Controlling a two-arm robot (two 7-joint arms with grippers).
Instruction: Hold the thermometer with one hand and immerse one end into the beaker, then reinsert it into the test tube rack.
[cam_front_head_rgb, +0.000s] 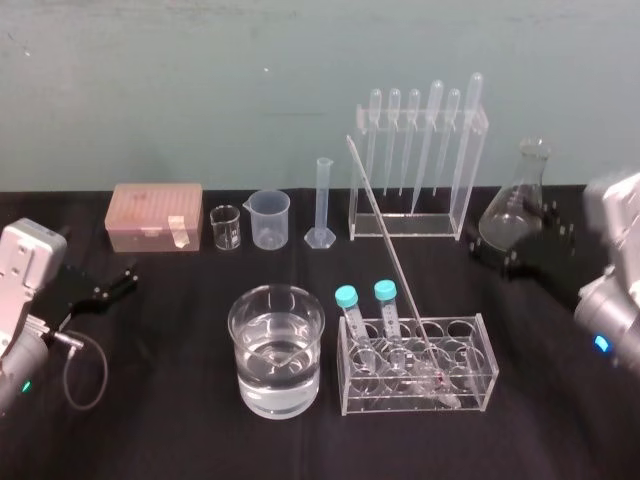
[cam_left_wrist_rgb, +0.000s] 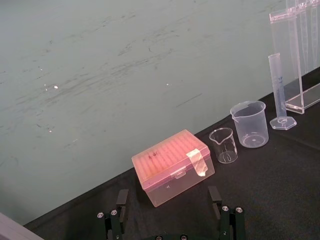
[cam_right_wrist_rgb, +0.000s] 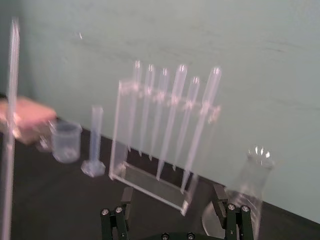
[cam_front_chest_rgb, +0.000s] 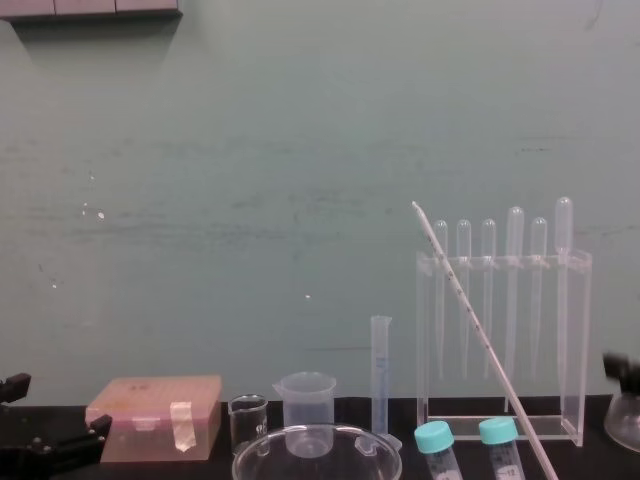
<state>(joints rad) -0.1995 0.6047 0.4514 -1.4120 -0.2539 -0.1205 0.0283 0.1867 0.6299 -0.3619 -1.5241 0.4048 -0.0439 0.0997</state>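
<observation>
1. Thermometer (cam_front_head_rgb: 388, 250): free of both grippers. Its lower end sits in the low test tube rack (cam_front_head_rgb: 418, 392) at front right of the black tabletop (cam_front_head_rgb: 160, 420). It leans up, back and to the left, and its top shows against the pipette stand (cam_front_head_rgb: 372, 215) behind.
2. The rack also holds two blue-capped tubes (cam_front_head_rgb: 350, 315) at its left end.
3. Beaker (cam_front_head_rgb: 277, 350): just left of the rack, upright and part-filled with clear liquid. The thermometer is not touching it.
4. Left gripper (cam_front_head_rgb: 115, 283): low at the far left edge, jaws spread and holding nothing. It faces the pink tip box (cam_left_wrist_rgb: 172, 165).
5. Right gripper (cam_right_wrist_rgb: 172, 192): at the far right, jaws spread and holding nothing. It is close beside the Erlenmeyer flask (cam_front_head_rgb: 520, 205) and well apart from the thermometer.
6. Back row, left to right: tip box, small glass beaker (cam_front_head_rgb: 225, 227), plastic beaker (cam_front_head_rgb: 270, 218), graduated cylinder (cam_front_head_rgb: 322, 205), pipette stand with six pipettes (cam_front_head_rgb: 413, 140), flask.
</observation>
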